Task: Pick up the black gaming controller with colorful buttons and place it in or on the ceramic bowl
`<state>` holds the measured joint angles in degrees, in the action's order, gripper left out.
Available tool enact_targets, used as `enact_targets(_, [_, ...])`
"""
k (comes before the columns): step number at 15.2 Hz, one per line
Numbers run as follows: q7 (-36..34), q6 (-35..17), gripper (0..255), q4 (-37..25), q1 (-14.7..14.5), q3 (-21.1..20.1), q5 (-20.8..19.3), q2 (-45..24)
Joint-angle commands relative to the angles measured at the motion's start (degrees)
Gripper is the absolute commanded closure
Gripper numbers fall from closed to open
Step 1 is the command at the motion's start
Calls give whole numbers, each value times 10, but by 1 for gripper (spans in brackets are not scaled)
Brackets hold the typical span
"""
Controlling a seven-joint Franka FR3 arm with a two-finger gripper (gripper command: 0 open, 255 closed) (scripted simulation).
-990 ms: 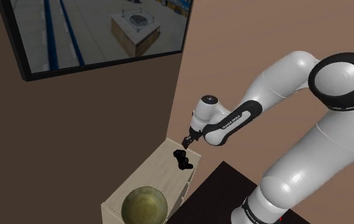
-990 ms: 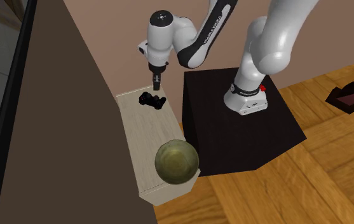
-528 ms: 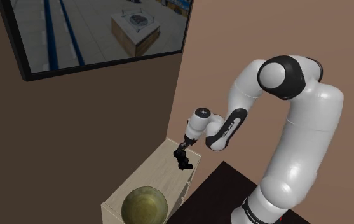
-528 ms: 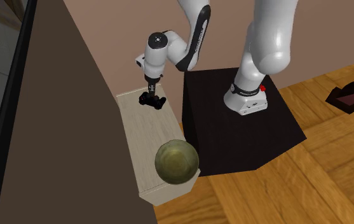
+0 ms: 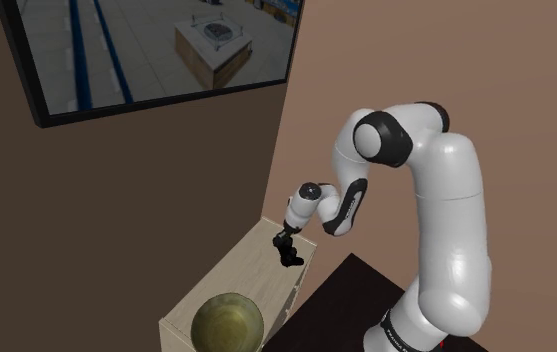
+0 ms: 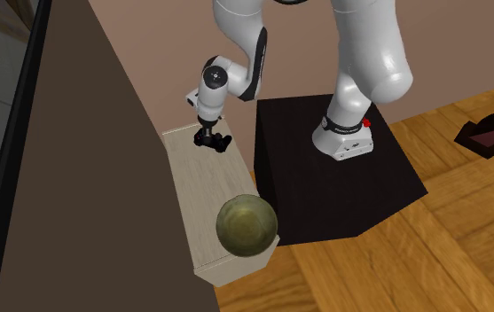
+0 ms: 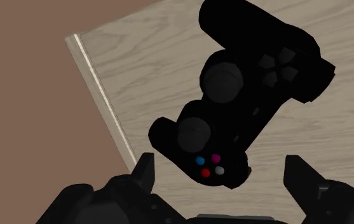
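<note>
The black gaming controller (image 7: 245,95) lies flat on the pale wooden cabinet top (image 7: 150,70), close to its far corner; its small coloured buttons (image 7: 208,165) sit at the end nearest my hand. My gripper (image 7: 223,173) is open, and its two black fingers (image 7: 145,170) stand apart on either side of that end without touching it. From the shoulder camera the gripper (image 5: 285,243) hangs right over the controller (image 5: 289,257). The olive-green bowl (image 5: 226,322) stands at the cabinet's near end. In the second exterior view the gripper (image 6: 205,133) is down at the controller (image 6: 214,140), far from the bowl (image 6: 247,225).
The cabinet (image 6: 196,182) is narrow and stands against a brown wall (image 5: 166,200). A large screen (image 5: 146,50) hangs above it. My black stand (image 6: 342,177) sits beside the cabinet on a wooden floor (image 6: 466,230). The cabinet's edge (image 7: 102,102) runs close by the controller.
The arm has folded and brought the gripper down from above the controller until it straddles one end. The fingers stayed open. Controller and bowl have not moved.
</note>
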<state>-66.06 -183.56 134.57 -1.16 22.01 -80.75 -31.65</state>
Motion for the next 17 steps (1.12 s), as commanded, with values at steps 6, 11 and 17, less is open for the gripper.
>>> enact_targets(6, [-121, -43, 0, -59, -42, 49, -93, -66])
enact_targets(11, [-120, -42, 0, -59, -42, 48, -92, -66])
enact_targets(17, [-115, -42, 255, -58, -41, 47, -88, -65])
